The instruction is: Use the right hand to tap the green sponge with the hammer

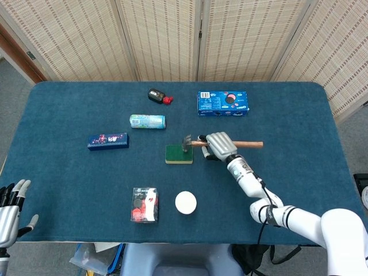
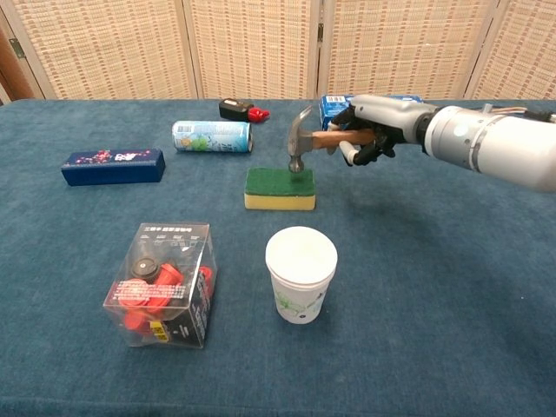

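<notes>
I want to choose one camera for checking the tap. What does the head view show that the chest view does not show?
Only the head view shows the left hand, open at the table's near edge, and the hammer's whole handle. Only the chest view shows the hammer head's face just above the green sponge top. Both show the right hand gripping the hammer, and the white cup.
</notes>
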Motion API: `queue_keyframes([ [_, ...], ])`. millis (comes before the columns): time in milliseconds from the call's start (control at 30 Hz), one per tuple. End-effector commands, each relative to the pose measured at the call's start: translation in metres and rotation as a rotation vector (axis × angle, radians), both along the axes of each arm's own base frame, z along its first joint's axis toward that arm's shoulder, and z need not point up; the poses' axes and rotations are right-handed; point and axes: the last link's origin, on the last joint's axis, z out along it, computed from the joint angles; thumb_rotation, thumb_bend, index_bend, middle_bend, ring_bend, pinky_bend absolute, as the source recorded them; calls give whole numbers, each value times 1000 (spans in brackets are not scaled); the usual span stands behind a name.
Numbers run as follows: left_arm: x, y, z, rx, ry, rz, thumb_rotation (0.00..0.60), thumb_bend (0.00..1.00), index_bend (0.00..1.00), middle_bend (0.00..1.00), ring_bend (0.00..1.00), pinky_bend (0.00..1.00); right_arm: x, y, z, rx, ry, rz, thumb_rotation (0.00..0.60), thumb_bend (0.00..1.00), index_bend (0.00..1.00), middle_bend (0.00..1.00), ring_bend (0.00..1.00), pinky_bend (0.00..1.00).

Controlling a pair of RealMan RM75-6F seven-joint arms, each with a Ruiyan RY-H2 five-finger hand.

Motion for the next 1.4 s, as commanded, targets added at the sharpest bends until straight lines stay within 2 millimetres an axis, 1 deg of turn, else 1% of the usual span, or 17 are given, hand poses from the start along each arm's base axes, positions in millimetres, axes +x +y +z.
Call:
queue_keyframes([
  [33, 2, 1, -1, -1, 0, -6, 600, 278, 0, 0, 14, 0, 1, 1, 7, -15, -22, 8, 600, 781, 655, 788, 697, 750],
  [200, 3, 1, -2, -7, 3, -9, 600, 278, 0, 1, 14, 0, 0, 4, 4, -7, -19, 14, 600, 780, 655, 787, 697, 750],
  [533, -2, -2, -1, -9, 2, 17, 600, 278, 0, 0, 14, 0, -5, 5, -21, 36, 50, 14, 600, 780, 655, 788, 697, 750],
  [633, -2, -2, -2, -10, -1, 16, 600, 278, 0, 0, 14, 0, -6, 5, -23, 39, 63, 20, 600, 780, 655, 788, 697, 750],
  [767, -3, -3, -3, -15, -3, 25, 600, 278, 0, 0, 14, 0, -8, 4, -16, 26, 44, 10, 600, 780, 656, 788, 697, 750],
  [933, -3, -4, -2, -7, -9, 18, 600, 278, 0, 0, 14, 0, -11, 0, 12, -61, -48, 0, 600, 780, 657, 788, 697, 750],
  [1000, -2, -3, -2, -6, -10, 12, 600, 278, 0, 0, 14, 0, -17, -1, 23, -85, -50, -11, 600, 780, 656, 787, 697, 750],
  [1133, 0, -3, -3, -7, -13, 0, 600, 278, 0, 0, 14, 0, -34, -3, 36, -118, -30, -47, 600, 780, 656, 783, 697, 750],
  [1200, 1, -2, -3, -8, -14, -5, 600, 278, 0, 0, 14, 0, -43, -4, 40, -129, -24, -76, 600, 780, 656, 783, 693, 750],
  [1267, 2, -2, -4, -11, -13, -8, 600, 278, 0, 0, 14, 0, -52, -4, 40, -129, -20, -103, 600, 781, 656, 781, 682, 750],
  [1333, 4, -1, -5, -14, -12, -12, 600, 278, 0, 0, 14, 0, -61, -4, 36, -119, -9, -132, 600, 781, 656, 774, 670, 749],
  [1400, 5, -1, -5, -17, -11, -14, 600, 278, 0, 0, 14, 0, -68, -4, 31, -105, 3, -154, 600, 776, 656, 749, 648, 726],
])
